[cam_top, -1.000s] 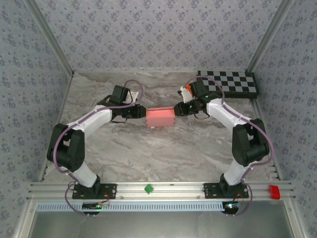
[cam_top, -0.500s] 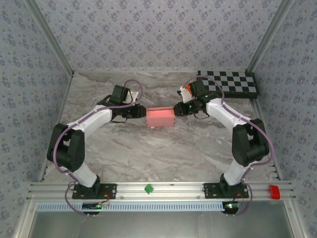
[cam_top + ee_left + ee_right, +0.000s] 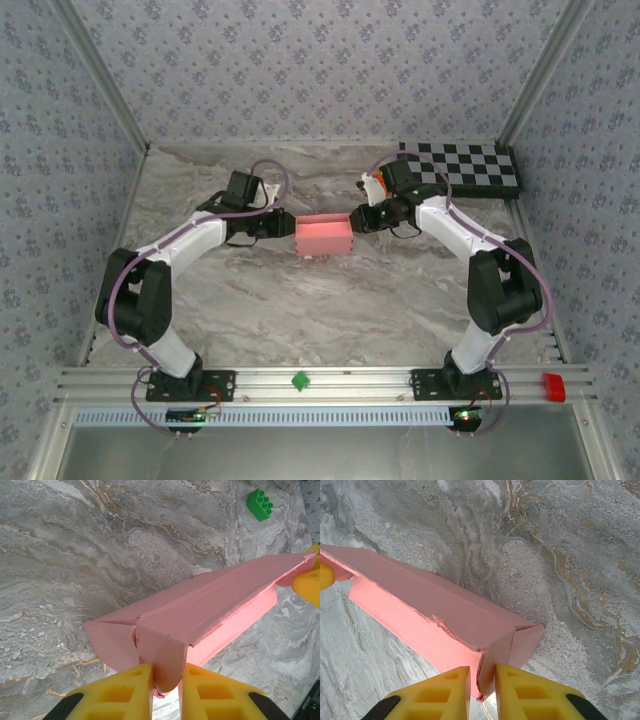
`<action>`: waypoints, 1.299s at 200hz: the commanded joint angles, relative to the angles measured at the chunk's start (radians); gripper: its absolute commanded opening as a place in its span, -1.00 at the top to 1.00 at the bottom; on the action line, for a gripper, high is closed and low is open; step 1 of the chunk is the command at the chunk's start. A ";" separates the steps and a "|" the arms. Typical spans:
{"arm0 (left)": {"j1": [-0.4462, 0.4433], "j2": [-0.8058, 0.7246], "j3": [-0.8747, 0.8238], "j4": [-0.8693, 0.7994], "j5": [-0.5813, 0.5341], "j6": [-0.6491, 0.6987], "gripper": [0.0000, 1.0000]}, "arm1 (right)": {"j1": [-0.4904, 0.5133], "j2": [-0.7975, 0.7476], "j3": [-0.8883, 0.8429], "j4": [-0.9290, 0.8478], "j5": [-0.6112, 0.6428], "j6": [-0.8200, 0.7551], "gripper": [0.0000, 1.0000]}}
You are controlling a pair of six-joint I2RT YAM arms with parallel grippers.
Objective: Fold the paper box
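The pink paper box stands mid-table as a small open-topped rectangular box between the two arms. My left gripper is at its left end. In the left wrist view the yellow fingers pinch the rounded end flap of the paper box, gripper shut on it. My right gripper is at the box's right end. In the right wrist view its yellow fingers clamp the end flap of the paper box, gripper shut on it.
A black-and-white checkerboard lies at the back right. A small green brick lies on the marble beyond the box; another green piece and a red block sit on the front rail. Patterned walls enclose three sides.
Both grippers have closed a little tighter on the box's end flaps. The right gripper has edged slightly left toward the box. The box stays in place.
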 commanded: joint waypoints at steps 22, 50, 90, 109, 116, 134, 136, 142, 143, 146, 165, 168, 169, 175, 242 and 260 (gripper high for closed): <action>0.006 0.023 0.040 0.022 0.032 -0.008 0.65 | 0.009 0.019 0.032 -0.028 -0.012 0.007 0.60; 0.005 0.028 0.040 0.022 0.035 -0.009 0.68 | 0.010 0.022 0.037 -0.029 -0.017 0.008 0.60; 0.005 0.030 0.040 0.017 0.032 -0.005 0.69 | 0.011 0.027 0.038 -0.029 -0.026 0.011 0.62; 0.006 0.032 0.039 0.010 0.025 -0.003 0.68 | 0.012 0.029 0.040 -0.028 -0.031 0.013 0.63; 0.006 0.031 0.040 0.008 0.022 -0.002 0.69 | 0.012 0.029 0.041 -0.030 -0.032 0.013 0.63; 0.005 0.027 0.038 0.004 0.008 0.001 0.69 | 0.013 0.030 0.043 -0.030 -0.036 0.013 0.64; 0.005 0.026 0.037 0.003 0.006 0.001 0.69 | 0.013 0.030 0.044 -0.030 -0.036 0.012 0.64; 0.006 0.023 0.035 0.002 0.002 0.000 0.68 | 0.012 0.031 0.043 -0.030 -0.037 0.012 0.64; 0.006 0.022 0.035 0.003 0.002 0.000 0.68 | 0.012 0.031 0.044 -0.030 -0.037 0.013 0.64; 0.006 0.020 0.035 0.003 0.001 0.000 0.69 | 0.014 0.031 0.044 -0.031 -0.038 0.013 0.64; 0.005 0.015 0.037 0.002 -0.003 0.005 0.68 | 0.014 0.030 0.044 -0.030 -0.039 0.014 0.64; 0.006 0.014 0.039 0.000 -0.004 0.006 0.68 | 0.014 0.031 0.044 -0.031 -0.039 0.014 0.64; 0.006 0.014 0.038 -0.001 -0.004 0.007 0.68 | 0.014 0.031 0.044 -0.031 -0.039 0.014 0.64; 0.006 0.014 0.040 -0.003 -0.006 0.008 0.68 | 0.014 0.030 0.045 -0.031 -0.039 0.016 0.65; 0.005 0.019 0.047 -0.007 -0.006 0.009 0.67 | 0.016 0.034 0.062 -0.039 -0.059 0.016 0.65; 0.003 0.018 0.047 -0.009 -0.005 0.009 0.67 | 0.016 0.033 0.062 -0.037 -0.070 0.018 0.65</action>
